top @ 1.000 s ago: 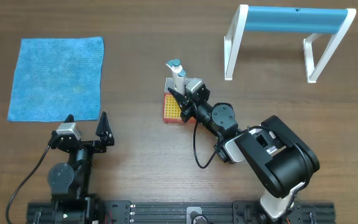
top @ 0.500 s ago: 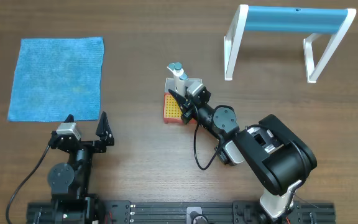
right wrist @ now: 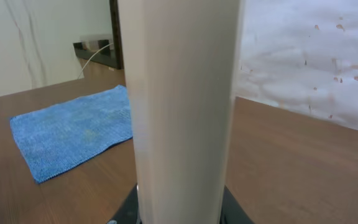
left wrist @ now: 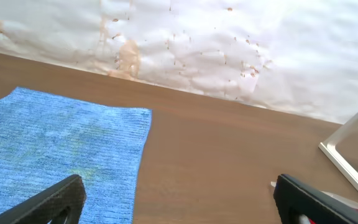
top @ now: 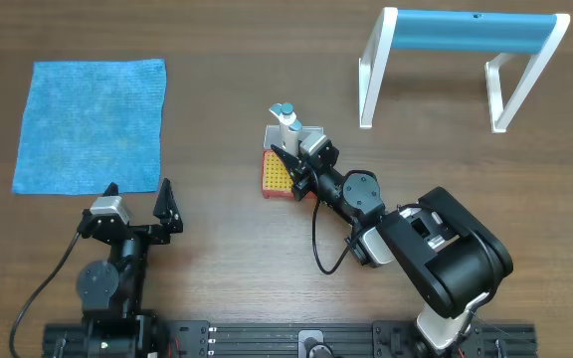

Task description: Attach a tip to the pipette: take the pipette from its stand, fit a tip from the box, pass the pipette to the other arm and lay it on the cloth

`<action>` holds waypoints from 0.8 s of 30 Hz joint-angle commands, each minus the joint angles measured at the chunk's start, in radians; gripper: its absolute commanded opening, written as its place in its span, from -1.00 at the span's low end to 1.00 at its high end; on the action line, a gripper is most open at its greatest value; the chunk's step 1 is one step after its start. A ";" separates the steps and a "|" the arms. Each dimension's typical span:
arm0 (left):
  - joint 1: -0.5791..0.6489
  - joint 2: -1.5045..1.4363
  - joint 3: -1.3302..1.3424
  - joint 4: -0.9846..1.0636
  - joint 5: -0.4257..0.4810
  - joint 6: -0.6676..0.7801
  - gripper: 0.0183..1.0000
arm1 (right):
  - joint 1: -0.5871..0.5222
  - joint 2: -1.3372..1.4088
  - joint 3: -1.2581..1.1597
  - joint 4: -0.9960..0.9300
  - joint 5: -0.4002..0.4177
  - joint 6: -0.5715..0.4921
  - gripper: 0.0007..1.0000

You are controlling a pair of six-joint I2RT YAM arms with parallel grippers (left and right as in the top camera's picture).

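Wood counter (top: 217,249). Right tool (top: 294,147): clamped on pipette (top: 286,119), upright at box (top: 275,175). Left tool (top: 137,189): wide, near cloth (top: 88,124). Risk: off-centre push misses tip, shoves box.

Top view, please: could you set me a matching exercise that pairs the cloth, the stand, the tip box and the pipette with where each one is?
Things:
1. cloth
2. stand
3. tip box
4. pipette

Places:
A. held upright in the right tool
B. flat at the left of the table, beyond the open left tool
C. far right of the table
D. mid-table, partly hidden by the right tool

Pairs: 1-B, 2-C, 3-D, 4-A
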State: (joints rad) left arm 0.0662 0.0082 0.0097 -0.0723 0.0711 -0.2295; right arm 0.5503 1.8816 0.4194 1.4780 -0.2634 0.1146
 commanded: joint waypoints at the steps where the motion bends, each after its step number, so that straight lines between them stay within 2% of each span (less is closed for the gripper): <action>1: -0.004 -0.005 -0.004 -0.003 -0.011 -0.002 0.96 | 0.000 -0.015 -0.019 -0.018 -0.010 -0.005 -0.86; 17: -0.004 -0.005 -0.004 -0.003 -0.011 -0.002 0.96 | -0.026 -0.053 0.023 -0.018 -0.011 -0.027 -0.86; 24: -0.004 -0.005 -0.004 -0.003 -0.011 -0.002 0.96 | -0.026 -0.084 0.075 -0.025 -0.047 -0.026 -0.86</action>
State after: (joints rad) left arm 0.0662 0.0082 0.0097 -0.0723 0.0711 -0.2295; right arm 0.5304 1.8488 0.4667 1.4509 -0.2897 0.0990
